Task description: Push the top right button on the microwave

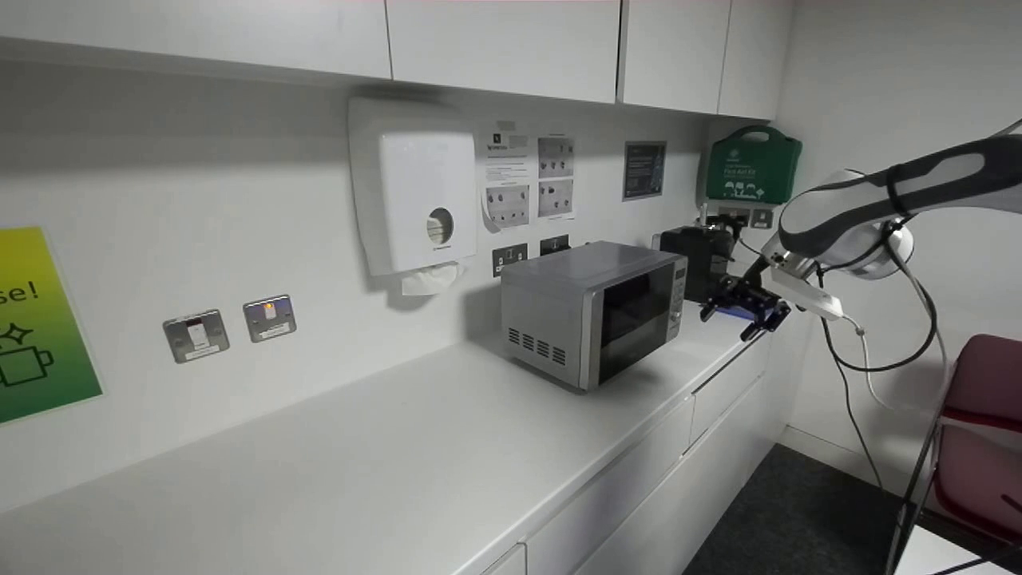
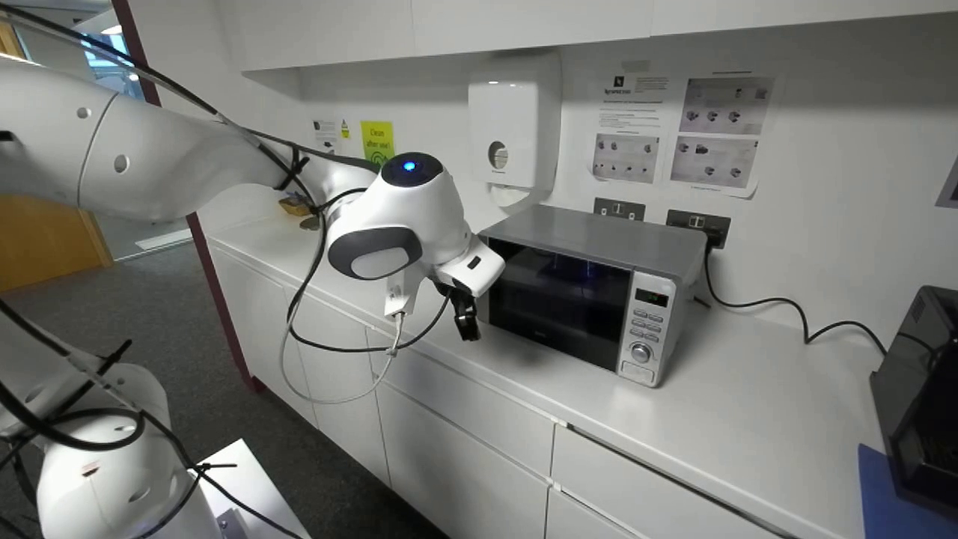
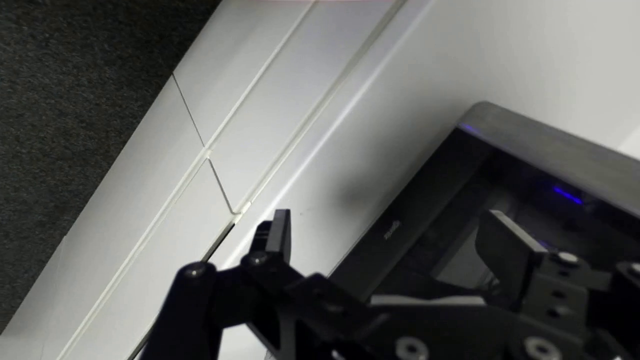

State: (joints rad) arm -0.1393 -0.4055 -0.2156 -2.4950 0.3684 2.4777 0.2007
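The grey microwave (image 1: 551,275) stands on the counter; it also shows in an exterior view (image 2: 599,236), its dark window facing the arm. Its narrow control panel (image 2: 635,367) has a small display, several small buttons and a round knob. The top right button (image 2: 655,319) sits just below the display. My gripper (image 1: 733,319) is in front of the microwave, apart from it. In an exterior view the black fingers (image 2: 467,326) hang before the window's end away from the panel. In the wrist view the gripper (image 3: 385,215) is open and empty; the window lies behind it, the panel is not visible.
A black appliance (image 2: 924,404) and a blue flat item (image 2: 887,486) are on the counter past the panel side. A white wall dispenser (image 1: 423,192) hangs behind the microwave. Cupboards (image 1: 503,48) overhang the counter (image 1: 359,463). A power cable (image 2: 778,301) runs behind.
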